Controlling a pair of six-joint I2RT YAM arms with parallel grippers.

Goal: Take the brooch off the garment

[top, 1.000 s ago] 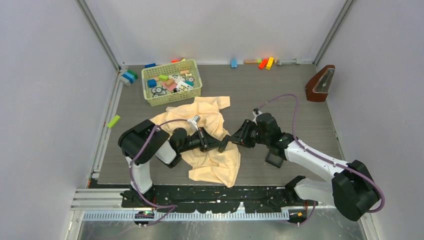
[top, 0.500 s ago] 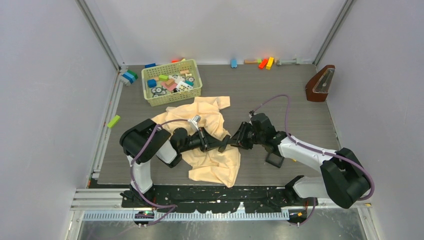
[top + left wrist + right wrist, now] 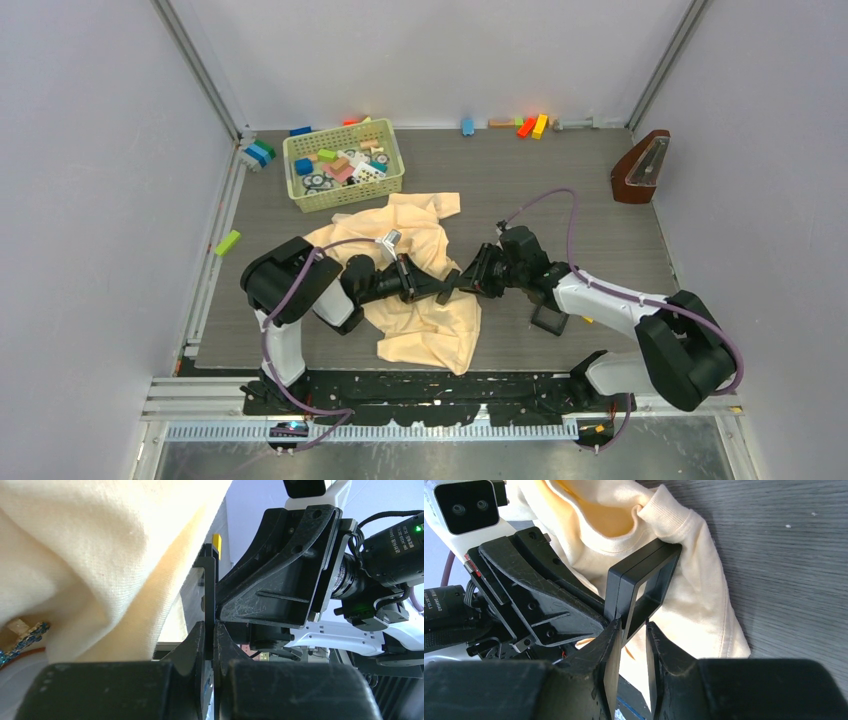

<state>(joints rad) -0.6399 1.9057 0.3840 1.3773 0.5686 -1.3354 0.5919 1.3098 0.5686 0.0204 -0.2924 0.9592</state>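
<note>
The cream garment (image 3: 420, 240) lies crumpled in the middle of the table. The brooch (image 3: 24, 639), a tiny pale-blue glinting ornament, peeks out under a fold at the left wrist view's lower left. A black square tray (image 3: 452, 281) hangs between the two grippers over the garment's right side. My left gripper (image 3: 444, 288) is shut on one thin wall of the tray (image 3: 210, 587). My right gripper (image 3: 632, 625) has its jaws narrowly apart, still closing around the tray's (image 3: 644, 580) lower corner. The garment (image 3: 694, 595) lies beneath them.
A green basket (image 3: 343, 165) of blocks stands behind the garment. A second black tray (image 3: 548, 319) lies under the right arm. A brown metronome (image 3: 641, 167) stands at the back right. Loose blocks (image 3: 532, 125) line the back wall, and a green block (image 3: 227, 242) lies left.
The right arm has slid a little left, lowering its gripper a little beside the left one, and its jaws have narrowed around the tray. The left arm has stayed put.
</note>
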